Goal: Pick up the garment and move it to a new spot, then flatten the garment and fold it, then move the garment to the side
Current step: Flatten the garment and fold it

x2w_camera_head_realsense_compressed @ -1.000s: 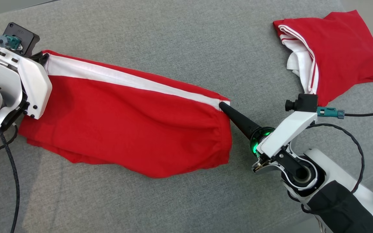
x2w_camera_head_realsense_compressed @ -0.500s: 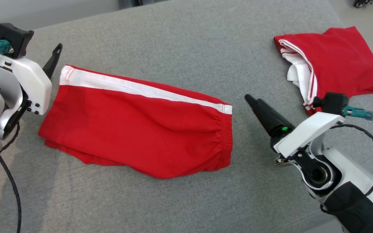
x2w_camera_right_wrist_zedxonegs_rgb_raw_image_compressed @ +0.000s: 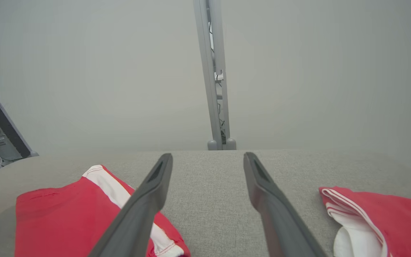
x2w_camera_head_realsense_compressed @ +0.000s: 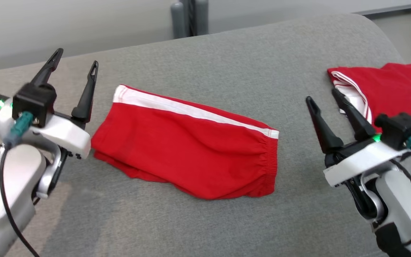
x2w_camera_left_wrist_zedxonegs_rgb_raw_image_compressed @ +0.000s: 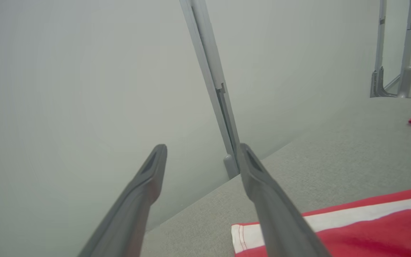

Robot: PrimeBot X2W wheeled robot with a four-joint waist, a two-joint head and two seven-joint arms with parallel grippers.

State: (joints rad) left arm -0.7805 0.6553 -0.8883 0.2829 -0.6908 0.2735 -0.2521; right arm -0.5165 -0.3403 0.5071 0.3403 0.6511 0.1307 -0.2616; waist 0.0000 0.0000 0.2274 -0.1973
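The garment (x2w_camera_head_realsense_compressed: 187, 150), red shorts with a white side stripe and a gathered waistband at its right end, lies folded flat in the middle of the grey cushion (x2w_camera_head_realsense_compressed: 227, 64). Its corner shows in the left wrist view (x2w_camera_left_wrist_zedxonegs_rgb_raw_image_compressed: 351, 228) and its red cloth in the right wrist view (x2w_camera_right_wrist_zedxonegs_rgb_raw_image_compressed: 73, 214). My left gripper (x2w_camera_head_realsense_compressed: 77, 64) hangs open to the left of it, clear of the cloth, fingers (x2w_camera_left_wrist_zedxonegs_rgb_raw_image_compressed: 145, 192) spread and empty. To the garment's right, my right gripper (x2w_camera_head_realsense_compressed: 321, 96) is open too, lifted off the cushion, nothing between its fingers (x2w_camera_right_wrist_zedxonegs_rgb_raw_image_compressed: 262, 189).
A second folded red and white garment (x2w_camera_head_realsense_compressed: 387, 89) lies at the cushion's right end, also seen in the right wrist view (x2w_camera_right_wrist_zedxonegs_rgb_raw_image_compressed: 380, 217). A grey post (x2w_camera_head_realsense_compressed: 189, 18) stands behind the cushion against a pale wall. The cushion's far edge curves down.
Both grippers let go of the garment's ends, opened wide and rose away from it. The garment now lies slack on the cushion. The head camera tilted up, shifting the picture.
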